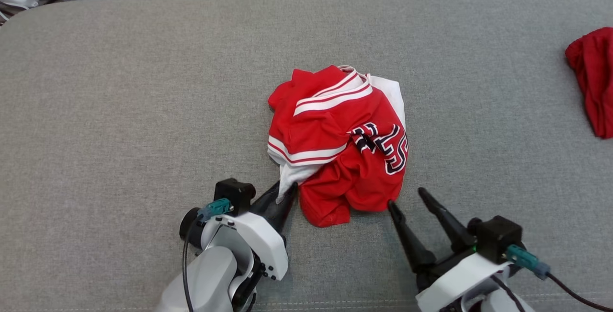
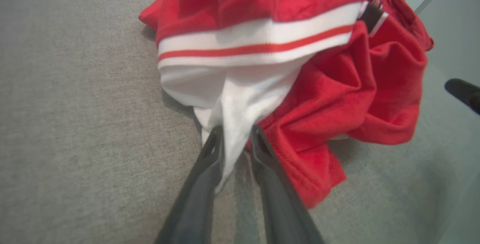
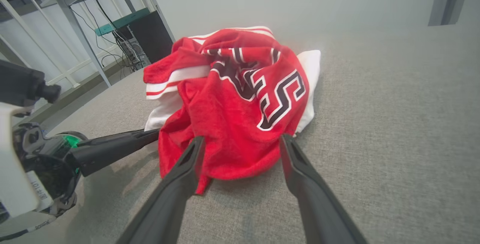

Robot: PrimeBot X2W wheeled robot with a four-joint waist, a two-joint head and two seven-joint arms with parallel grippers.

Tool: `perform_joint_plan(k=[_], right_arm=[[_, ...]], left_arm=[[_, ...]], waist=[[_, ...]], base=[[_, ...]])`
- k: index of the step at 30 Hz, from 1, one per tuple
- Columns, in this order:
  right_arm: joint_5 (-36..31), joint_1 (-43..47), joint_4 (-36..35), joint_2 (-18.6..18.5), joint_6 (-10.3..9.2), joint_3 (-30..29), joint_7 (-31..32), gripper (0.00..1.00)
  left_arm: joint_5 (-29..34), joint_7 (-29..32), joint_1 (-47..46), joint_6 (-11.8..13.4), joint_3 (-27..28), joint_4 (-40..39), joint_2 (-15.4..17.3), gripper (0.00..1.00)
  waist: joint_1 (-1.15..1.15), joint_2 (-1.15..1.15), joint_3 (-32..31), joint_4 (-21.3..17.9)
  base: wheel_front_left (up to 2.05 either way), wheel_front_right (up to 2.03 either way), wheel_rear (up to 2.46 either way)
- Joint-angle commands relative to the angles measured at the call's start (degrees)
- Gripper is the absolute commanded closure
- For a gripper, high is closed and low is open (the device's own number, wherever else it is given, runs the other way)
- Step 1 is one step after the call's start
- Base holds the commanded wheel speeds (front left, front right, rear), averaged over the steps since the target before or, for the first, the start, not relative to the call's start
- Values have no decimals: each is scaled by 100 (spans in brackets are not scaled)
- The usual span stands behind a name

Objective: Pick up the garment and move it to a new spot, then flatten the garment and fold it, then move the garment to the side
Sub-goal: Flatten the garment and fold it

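Toward the cushion's [image 1: 119, 110] near edge, pinching the garment's [image 1: 335, 144] white flap [image 2: 240, 101] in the left gripper [image 1: 287, 190] and holding the right gripper [image 1: 406, 197] open, tips at the red hem [image 1: 376, 205], nothing gripped. Looks like the pick-up step, garment lying crumpled mid-cushion. Needs next a right-hand closure on that hem, then lifting both together

The head camera looks steeply down on the grey woven surface [image 1: 119, 110] from well above the crumpled red-and-white jersey [image 1: 335, 144]. The left wrist camera sits low, almost against its white fold. The right wrist camera, low and slightly farther off, faces its lettered side. All three views share the jersey.
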Motion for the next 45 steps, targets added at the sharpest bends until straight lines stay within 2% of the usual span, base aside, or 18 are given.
perform_joint_plan(k=[1,3,7,10,14,18,23,24,25,26,28,31,36,37,38,39,45], right_arm=[[70,-141,-89,-34,0,202,-77,0],[138,-247,-17,-86,0,482,-77,0],[87,-568,132,-160,0,1079,-77,0],[36,-853,308,-111,0,1516,-77,0],[-83,-1332,819,44,0,2217,-77,0],[-377,-1668,1613,197,0,2434,-77,0],[-843,-1949,2657,464,0,2311,-77,0],[-899,-1984,2804,505,0,2273,-77,9],[-934,-2013,2901,538,0,2219,-77,59],[-965,-2035,2950,562,0,2161,-77,100],[-994,-2052,2913,589,0,1938,-77,100],[-1157,-1974,2589,516,0,1270,-77,100],[-1406,-1565,1671,100,0,-53,-77,100],[-1406,-1565,1671,100,0,-53,-77,100],[-1484,-1436,1236,-88,0,-533,-77,100],[-1484,-1436,1236,-88,0,-533,-77,100],[-1709,-1297,183,-526,0,-1857,-77,100]], left_arm=[[-37,-48,-277,-35,90,-45,56,100],[-96,-55,-411,-32,-5,38,56,100],[-64,-64,-689,200,148,-175,56,100],[133,-66,-745,317,318,-470,56,100],[324,-67,-677,320,471,-793,56,100],[403,-67,-649,333,500,-976,55,100],[447,-67,-637,360,512,-1186,55,100],[458,-67,-633,365,525,-1232,55,100],[466,-67,-622,372,549,-1278,55,100],[477,-67,-607,380,568,-1312,55,100],[506,-67,-579,397,629,-1360,55,100],[583,-67,-515,421,821,-1449,55,100],[813,-67,-313,379,1332,-1681,63,100],[813,-67,-313,379,1332,-1681,63,100],[874,-67,-197,347,1583,-1862,94,100],[874,-67,-197,347,1583,-1862,94,100],[1081,-67,257,322,2316,-2766,407,100]], waist=[[0,0,45,-10],[0,0,94,-9],[0,0,201,52],[0,0,257,141],[0,0,291,298],[0,0,308,423],[0,0,316,533],[0,0,314,546],[0,0,309,551],[0,0,301,554],[0,0,276,539],[0,0,219,460],[0,0,60,267],[0,0,60,267],[0,0,-6,181],[0,0,-6,181],[0,0,-220,-14]], base=[[0,0,0],[0,0,0],[0,0,0],[0,0,0],[0,0,0],[0,0,0],[0,0,0],[0,0,0],[0,0,0],[0,0,0],[0,0,0],[0,0,0],[0,0,0],[0,0,0],[0,0,0],[0,0,0],[0,0,0]])
